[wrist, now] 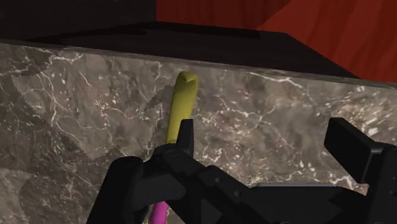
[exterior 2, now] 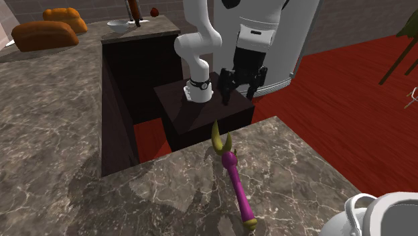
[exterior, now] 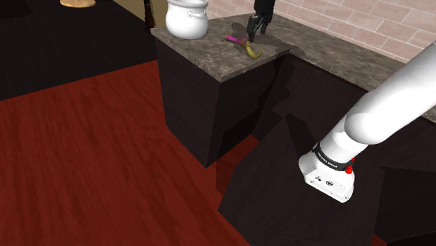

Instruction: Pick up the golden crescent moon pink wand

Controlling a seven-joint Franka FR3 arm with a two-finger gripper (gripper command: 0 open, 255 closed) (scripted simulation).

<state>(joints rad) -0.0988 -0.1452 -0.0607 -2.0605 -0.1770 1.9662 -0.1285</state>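
Note:
The wand (exterior: 243, 43) lies flat on the dark marble counter (exterior: 209, 52), with a pink-purple handle and a yellow-gold crescent at one end. From the second exterior view the wand (exterior 2: 236, 178) points its crescent toward the counter's edge nearest the arm. My black gripper (exterior: 253, 26) hangs open above the counter, apart from the wand. In the second exterior view the gripper (exterior 2: 240, 84) hovers above and just beyond the crescent end. In the wrist view the yellow crescent (wrist: 181, 108) lies on the marble beside one finger (wrist: 186, 137), not between the two; the gripper (wrist: 267, 143) holds nothing.
A white open pot (exterior: 187, 19) stands on the same counter past the wand's handle end, its rim (exterior 2: 382, 214) showing close by. Bread loaves (exterior 2: 43, 33) and a bowl (exterior 2: 119, 25) sit on a farther counter. A brick wall (exterior: 349, 21) backs the counter; red wood floor (exterior: 84, 154) lies below.

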